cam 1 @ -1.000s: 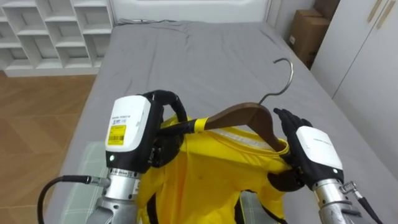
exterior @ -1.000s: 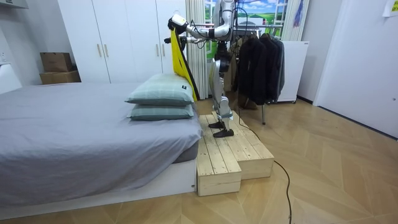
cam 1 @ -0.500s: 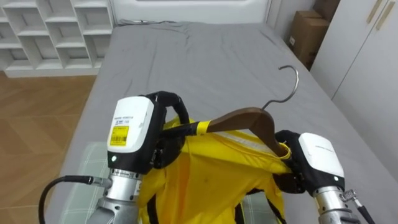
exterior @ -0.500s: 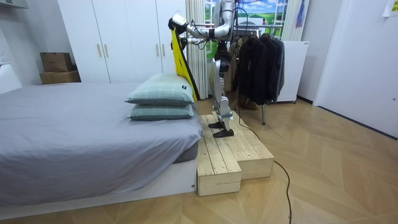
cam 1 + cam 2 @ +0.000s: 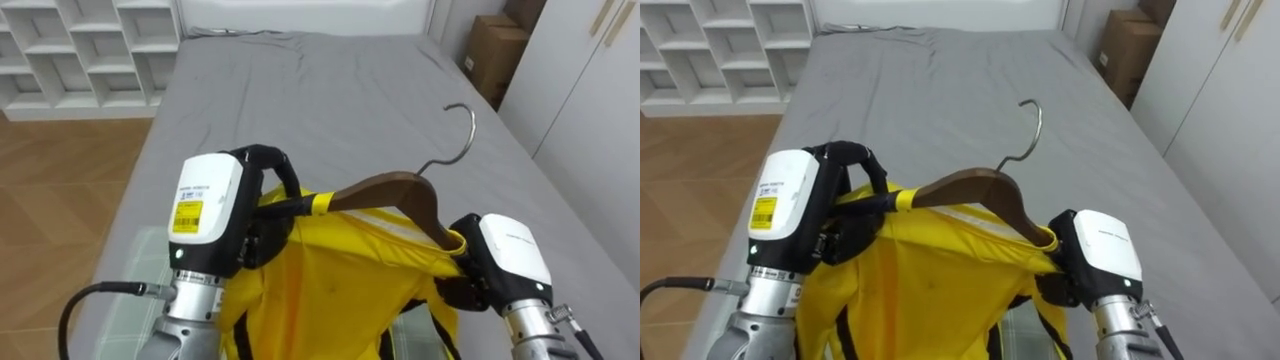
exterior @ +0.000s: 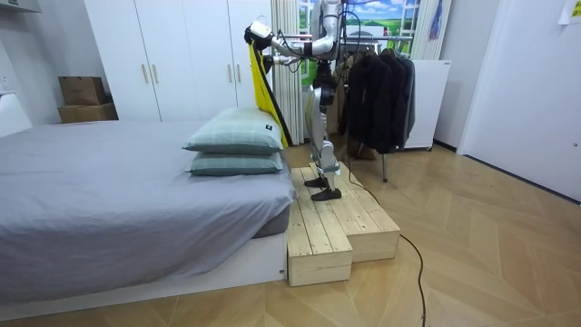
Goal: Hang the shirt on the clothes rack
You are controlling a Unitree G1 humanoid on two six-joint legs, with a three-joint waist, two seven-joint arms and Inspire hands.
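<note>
On the wooden platform [image 6: 340, 218] at the bed's [image 6: 109, 182] edge, the robot holds a yellow garment [image 5: 340, 270] on a wooden hanger [image 5: 390, 188] above the bed. Its left hand [image 5: 210, 215] is curled round one hanger end, and its right hand [image 5: 510, 255] clutches the garment's other shoulder.

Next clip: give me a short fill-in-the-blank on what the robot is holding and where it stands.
The garment draped on the brown hanger is ____. The left hand and right hand hold the hanger above a grey ____. In the room view, the robot stands on a ____ platform beside it.
Missing words: yellow; bed; wooden.
</note>
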